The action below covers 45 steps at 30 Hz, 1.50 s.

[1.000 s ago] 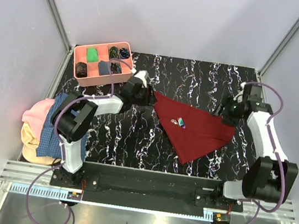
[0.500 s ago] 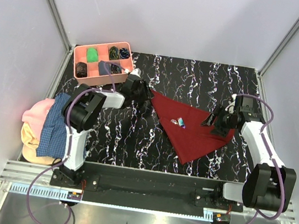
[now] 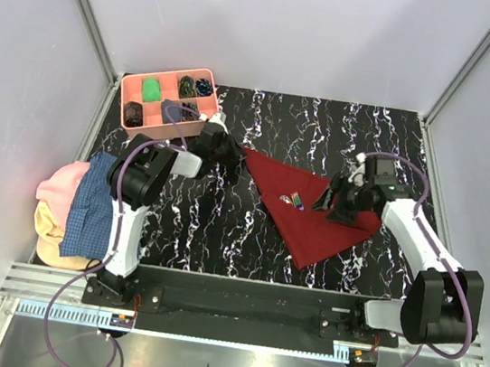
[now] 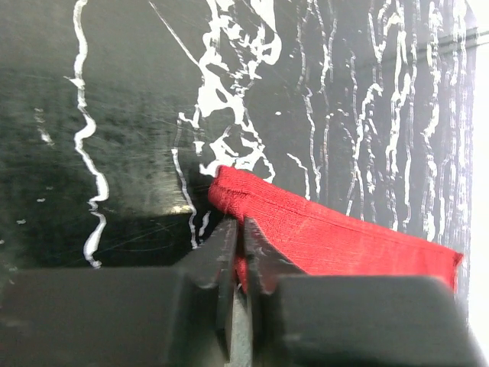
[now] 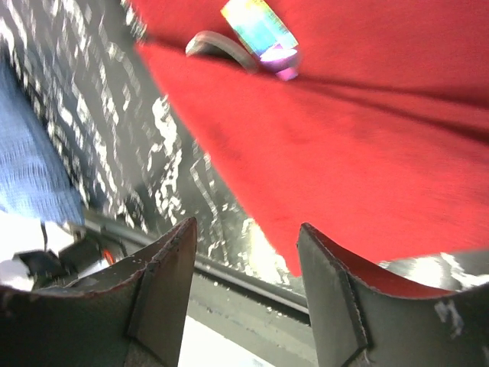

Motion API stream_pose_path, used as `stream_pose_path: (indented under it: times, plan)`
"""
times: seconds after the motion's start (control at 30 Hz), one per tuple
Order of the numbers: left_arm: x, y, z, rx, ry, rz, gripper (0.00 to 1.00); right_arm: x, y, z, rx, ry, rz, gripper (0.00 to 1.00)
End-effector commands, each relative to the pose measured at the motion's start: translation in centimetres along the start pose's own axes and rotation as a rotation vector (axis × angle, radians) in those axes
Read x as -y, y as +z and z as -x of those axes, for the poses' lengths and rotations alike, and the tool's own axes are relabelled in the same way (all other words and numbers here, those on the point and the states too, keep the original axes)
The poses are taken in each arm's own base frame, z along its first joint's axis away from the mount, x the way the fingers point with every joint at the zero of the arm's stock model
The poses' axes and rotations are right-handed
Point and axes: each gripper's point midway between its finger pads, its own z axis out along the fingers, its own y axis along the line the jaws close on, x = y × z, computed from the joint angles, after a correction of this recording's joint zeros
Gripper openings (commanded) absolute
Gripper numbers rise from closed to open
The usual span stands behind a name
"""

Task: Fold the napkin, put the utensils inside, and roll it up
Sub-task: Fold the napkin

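Folding is judged to be done: the napkin [image 3: 318,214] is laid on the counter [image 3: 194,222] as a dark red triangle, right of centre in the overhead frame, with one tip pointed at the lower edge. Its surface is seen with a raised crease across it, and a doubled hem is shown in the left wrist view. The utensils [image 3: 296,199], small and glinting teal and purple, are bunched on it near its left slope, presumably so that they can be rolled inside. The upper-left corner is pinched by the left fingers [image 4: 223,256], closed tight on the cloth, probably so that the roll can be started there. The right fingers [image 5: 164,283] are held wide apart with nothing between them, low over the napkin's right part, likely so that it can be steadied. A pink compartment tray [image 3: 167,102] is seen at upper left.
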Motion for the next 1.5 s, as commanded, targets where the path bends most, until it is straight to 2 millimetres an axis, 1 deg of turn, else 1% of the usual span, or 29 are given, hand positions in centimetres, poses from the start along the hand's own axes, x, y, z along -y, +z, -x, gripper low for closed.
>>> stream_pose_path:
  times: [0.0,0.07,0.1,0.13,0.2,0.23,0.3,0.33,0.37,0.4,0.47,0.5,0.53,0.6,0.63,0.7,0.77,0.87,0.9,1.0,1.03,1.1,1.13,1.2,1.23,1.3,1.33,1.4,1.47]
  plan:
    - [2.9,-0.4,1.0,0.028,0.055,-0.135,0.00,-3.5,2.0,-2.9,-0.088,-0.037,0.096,0.63]
    - [2.9,-1.1,0.9,0.044,0.062,-0.145,0.00,-4.9,2.8,-3.9,-0.110,-0.068,0.124,0.63]
    - [3.3,-1.6,1.2,0.058,0.067,-0.153,0.00,-5.9,3.6,-5.3,-0.150,-0.083,0.136,0.63]
    - [2.6,-2.0,0.7,0.056,0.067,-0.139,0.00,-6.5,4.1,-5.8,-0.166,-0.094,0.148,0.63]
    - [3.0,-2.9,1.1,0.079,0.074,-0.149,0.00,-7.3,5.6,-6.6,-0.195,-0.104,0.160,0.63]
    - [2.4,-3.3,0.6,0.081,0.073,-0.140,0.00,-8.4,6.2,-7.1,-0.207,-0.132,0.178,0.63]
    - [2.8,-4.5,1.0,0.109,0.078,-0.147,0.00,-8.9,7.8,-8.2,-0.251,-0.144,0.164,0.63]
    - [1.9,-5.1,0.6,0.117,0.075,-0.129,0.00,-10.0,8.2,-8.7,-0.261,-0.175,0.178,0.63]
    - [1.9,-5.6,0.6,0.126,0.074,-0.129,0.00,-9.9,9.1,-9.2,-0.281,-0.173,0.162,0.63]
    - [2.6,-6.5,1.1,0.147,0.080,-0.140,0.00,-10.2,9.5,-9.2,-0.280,-0.175,0.157,0.63]
    - [1.8,-7.7,0.6,0.157,0.083,-0.123,0.00,-10.9,10.4,-9.6,-0.290,-0.187,0.158,0.63]
    - [2.4,-8.7,1.1,0.180,0.095,-0.134,0.00,-11.2,10.6,-9.6,-0.292,-0.181,0.159,0.63]
    - [1.5,-9.4,0.6,0.180,0.094,-0.107,0.00,-11.7,10.6,-9.5,-0.289,-0.185,0.168,0.63]
    - [2.0,-10.9,1.2,0.208,0.116,-0.115,0.00,-12.2,10.4,-9.4,-0.281,-0.186,0.182,0.63]
    - [1.5,-11.4,0.7,0.196,0.124,-0.099,0.00,-12.4,10.1,-9.2,-0.272,-0.186,0.186,0.63]
    - [2.0,-12.4,1.0,0.204,0.170,-0.107,0.00,-13.3,9.0,-8.5,-0.233,-0.202,0.208,0.64]
    - [3.0,-12.6,0.3,0.171,0.236,-0.124,0.00,-14.1,7.7,-7.7,-0.185,-0.210,0.229,0.64]
    - [5.8,-12.7,-0.9,0.152,0.324,-0.174,0.00,-13.4,6.5,-5.8,-0.098,-0.220,0.179,0.67]
    - [6.7,-12.7,-1.1,0.150,0.337,-0.194,0.00,-12.2,6.4,-4.1,-0.047,-0.190,0.135,0.68]
    - [10.0,-12.8,-3.0,0.128,0.368,-0.272,0.00,-9.7,5.4,-1.8,0.005,-0.104,0.099,0.68]
    - [11.7,-13.0,-4.4,0.111,0.386,-0.315,0.00,-7.9,5.0,-0.4,0.038,-0.053,0.073,0.68]
    - [13.7,-13.1,-5.6,0.098,0.403,-0.363,0.00,-6.9,3.7,0.9,0.092,-0.044,0.064,0.68]
    - [15.2,-13.4,-7.1,0.078,0.416,-0.400,0.00,-5.8,3.3,1.4,0.108,-0.023,0.042,0.68]
    - [16.9,-13.5,-8.4,0.064,0.420,-0.437,0.00,-5.4,2.1,1.9,0.145,-0.033,0.036,0.68]
    - [17.9,-13.7,-9.9,0.041,0.430,-0.466,0.00,-4.9,1.9,1.8,0.149,-0.028,0.023,0.68]
    - [18.8,-13.6,-11.5,0.009,0.442,-0.489,0.00,-4.9,1.2,1.9,0.173,-0.030,0.022,0.68]
    - [19.5,-13.9,-13.1,-0.022,0.454,-0.515,0.00,-4.6,1.2,1.6,0.171,-0.026,0.018,0.68]
    - [20.0,-14.2,-15.9,-0.075,0.475,-0.543,0.00,-4.4,0.9,1.3,0.177,-0.018,0.013,0.68]
    - [20.1,-14.4,-17.6,-0.106,0.488,-0.559,0.00,-4.2,0.6,1.1,0.187,-0.014,0.008,0.69]
